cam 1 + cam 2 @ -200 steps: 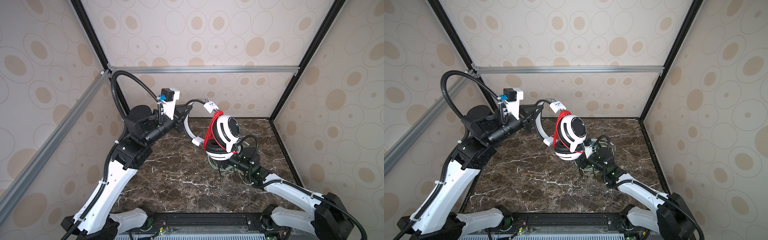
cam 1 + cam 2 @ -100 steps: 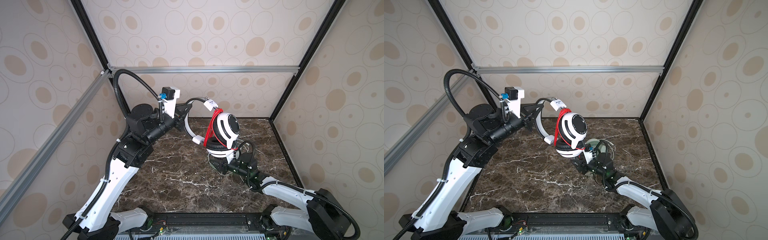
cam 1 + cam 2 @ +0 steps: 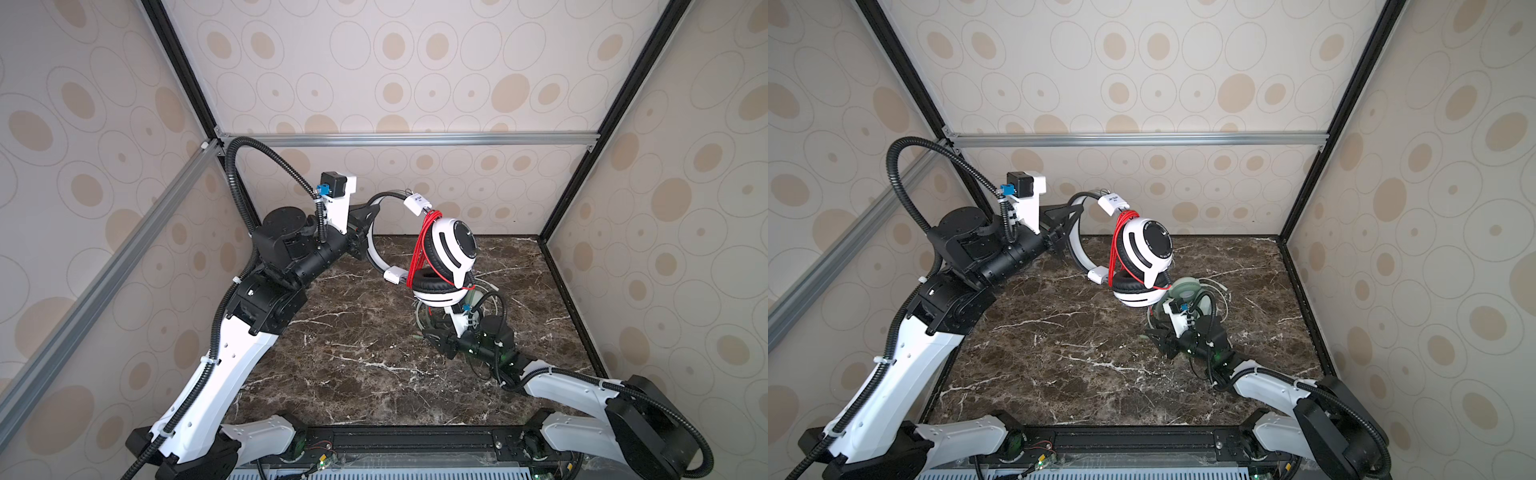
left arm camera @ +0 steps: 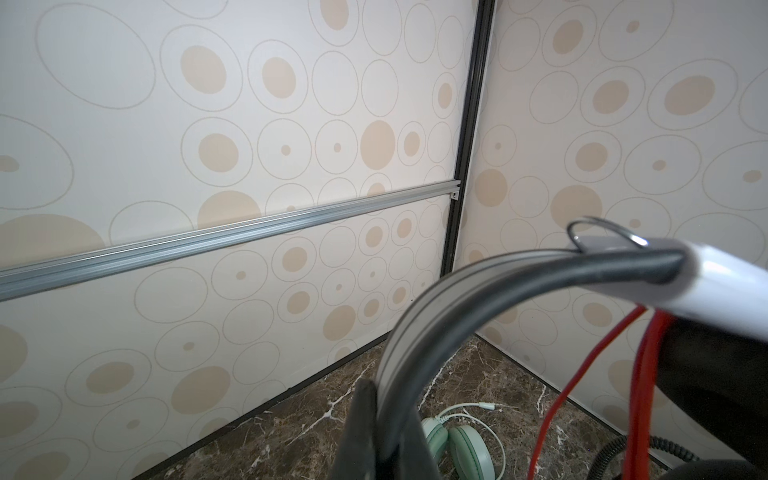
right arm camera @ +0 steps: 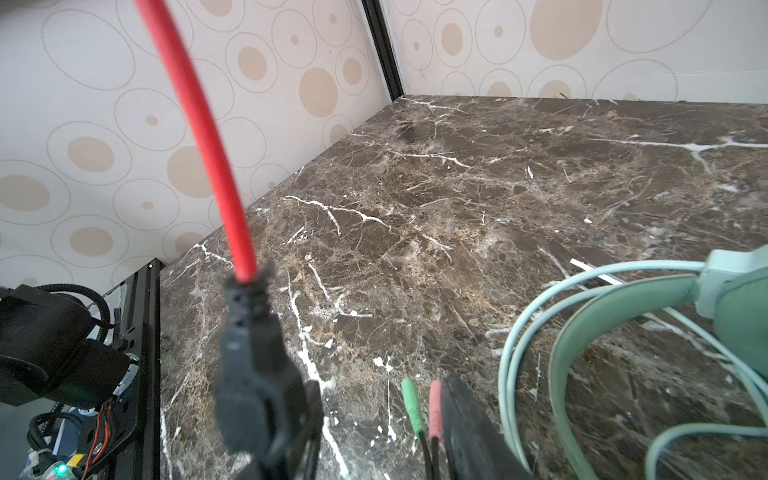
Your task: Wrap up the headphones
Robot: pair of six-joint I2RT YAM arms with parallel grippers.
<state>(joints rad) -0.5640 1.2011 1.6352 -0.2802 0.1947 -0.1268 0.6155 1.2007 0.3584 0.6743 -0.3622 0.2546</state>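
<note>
Our right gripper (image 5: 382, 399) sits low over the table (image 3: 353, 365) with its jaws apart. The green and pink plugs (image 5: 419, 405) lie in the gap, and nothing looks pinched there. The black splitter (image 5: 249, 332) leans against the outer side of one finger, and we cannot tell whether it is caught.

From the splitter the red cord (image 5: 199, 124) climbs steeply away from the jaws. The loose tail therefore runs close to upright, from the gripper up to the white headset (image 3: 453, 245), which hangs above and a little beyond it in both top views. We judge that the next move turns on this: the tail's free end is at our right jaws and its other end is overhead. The turns already wound sit as up-and-down loops between the two cups.

Our left gripper (image 3: 368, 232) is clamped on the band (image 4: 457, 291) and holds the white headset clear of the table, one cup above the other. That arm is committed to holding, so our right arm is the nearer one for the tail. We would close on the plug end and carry it up and round along the line of the existing loops.

The green headset (image 3: 1183, 289) lies on the table beneath the white one, just beside our right wrist. Its green cord (image 5: 505, 353) curls close to the right jaws, so we see a risk of catching it on the way up.
</note>
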